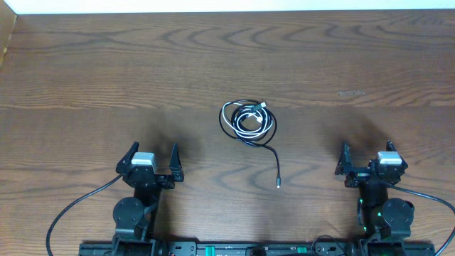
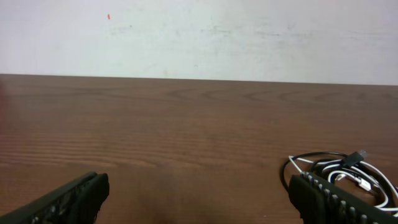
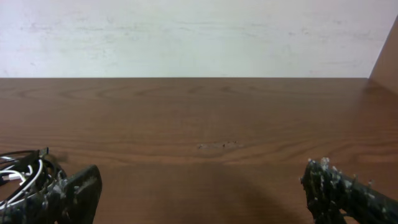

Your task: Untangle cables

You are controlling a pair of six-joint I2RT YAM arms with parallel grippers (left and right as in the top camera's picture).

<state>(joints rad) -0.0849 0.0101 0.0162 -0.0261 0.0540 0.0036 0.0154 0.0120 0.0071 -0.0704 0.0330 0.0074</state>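
The cables (image 1: 248,122) lie as one tangled coil of white and black cords at the table's middle. One black cord trails down from the coil to a small plug end (image 1: 278,183). The coil also shows at the right edge of the left wrist view (image 2: 348,174) and at the left edge of the right wrist view (image 3: 25,171). My left gripper (image 1: 152,162) is open and empty near the front left, apart from the coil. My right gripper (image 1: 369,159) is open and empty near the front right.
The wooden table (image 1: 106,71) runs back to a white wall (image 2: 199,37). Thicker black wires (image 1: 71,210) run from the grippers out past the arm bases at the front edge. A small scuff mark (image 1: 350,93) lies on the table at the right.
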